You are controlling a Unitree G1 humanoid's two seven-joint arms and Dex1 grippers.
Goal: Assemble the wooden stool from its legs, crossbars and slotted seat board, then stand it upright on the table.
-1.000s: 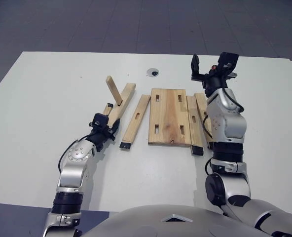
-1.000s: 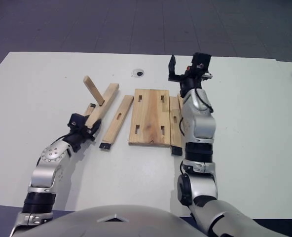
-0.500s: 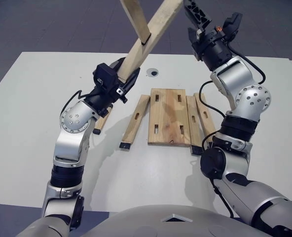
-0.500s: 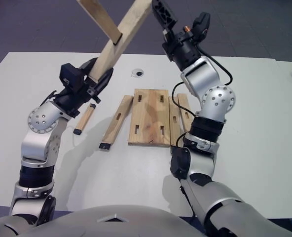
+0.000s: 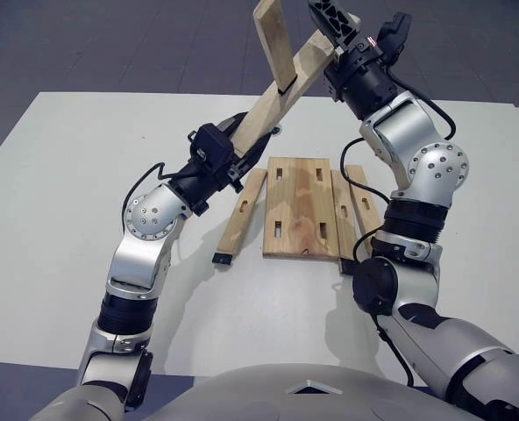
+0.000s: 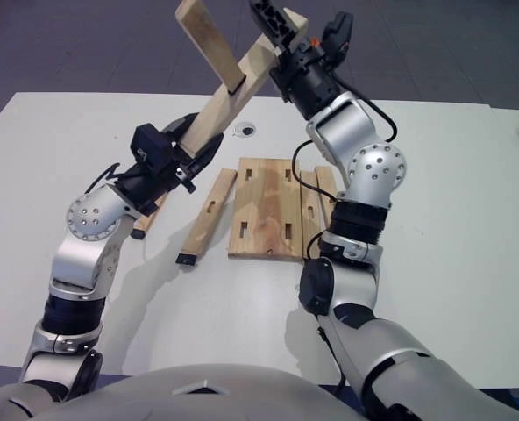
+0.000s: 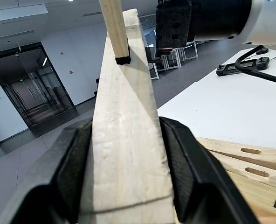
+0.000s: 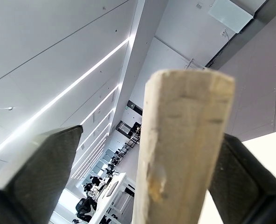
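The leg (image 5: 281, 92), clamped in the left end effector (image 5: 242, 136), is now off the surface and slants upward; a second ago it lay flat. That end effector now sits closer beside the seat board (image 5: 299, 210). The right end effector (image 5: 351, 31) is raised from the board's far edge, its spread fingers (image 5: 327, 17) now flanking the leg's upper end. The crossbar (image 5: 273, 39) stands no steeper.
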